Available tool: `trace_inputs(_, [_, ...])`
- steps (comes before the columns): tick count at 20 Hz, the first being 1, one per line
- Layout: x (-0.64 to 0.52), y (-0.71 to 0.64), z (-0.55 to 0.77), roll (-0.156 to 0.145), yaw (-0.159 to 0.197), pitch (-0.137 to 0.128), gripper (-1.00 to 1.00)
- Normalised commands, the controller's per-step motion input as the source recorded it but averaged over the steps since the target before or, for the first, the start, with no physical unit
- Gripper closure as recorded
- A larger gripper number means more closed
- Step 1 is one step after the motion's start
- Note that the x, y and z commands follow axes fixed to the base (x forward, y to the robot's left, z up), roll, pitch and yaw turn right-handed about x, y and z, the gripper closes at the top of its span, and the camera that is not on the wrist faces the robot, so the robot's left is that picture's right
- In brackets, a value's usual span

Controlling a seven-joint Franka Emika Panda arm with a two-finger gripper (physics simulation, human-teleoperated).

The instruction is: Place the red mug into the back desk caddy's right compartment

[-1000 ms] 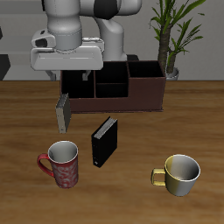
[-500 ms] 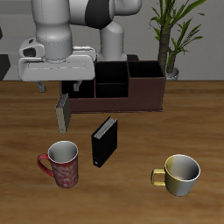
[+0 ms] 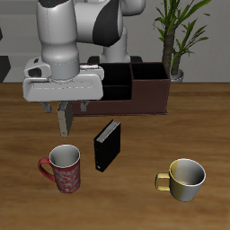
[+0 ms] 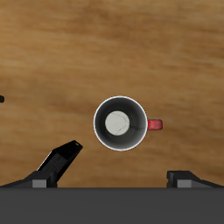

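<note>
On the wooden counter (image 3: 135, 144), at the back, the arm (image 3: 76, 36) rises above everything else, and its end effector (image 3: 66, 110) hangs in the air, well above the mug (image 3: 66, 167). The two fingers stand apart and hold nothing; in the wrist view their tips (image 4: 61, 161) show with a wide gap between them.

Behind the arm is the long dark brown caddy (image 3: 144, 90), with black dividers inside and a grey book standing in front of it (image 3: 63, 117) at the end near the end effector. Its right compartment (image 3: 150, 74) is the wide section at the other end. A potted plant (image 3: 175, 36) stands just behind that end.

The mug is red with pale speckles. It stands upright near the counter's front edge, and from the caddy it is at about 7 o'clock. Its handle (image 4: 154, 125) points away from the black box (image 3: 106, 144). In the wrist view, the mug (image 4: 121, 123) shows its round grey inside, directly below the camera.

The black box stands upright just beside the mug, at its 2 o'clock. A cream mug (image 3: 185, 179) stands well apart, also near the front edge.
</note>
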Motion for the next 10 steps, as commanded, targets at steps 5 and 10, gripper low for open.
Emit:
trace_inputs(5, [0.17,0.22,-0.23,0.001,-0.021,0.000,-1.00])
trace_inputs(10, [0.14,0.18,-0.17,-0.008,-0.028,-0.010,-1.00])
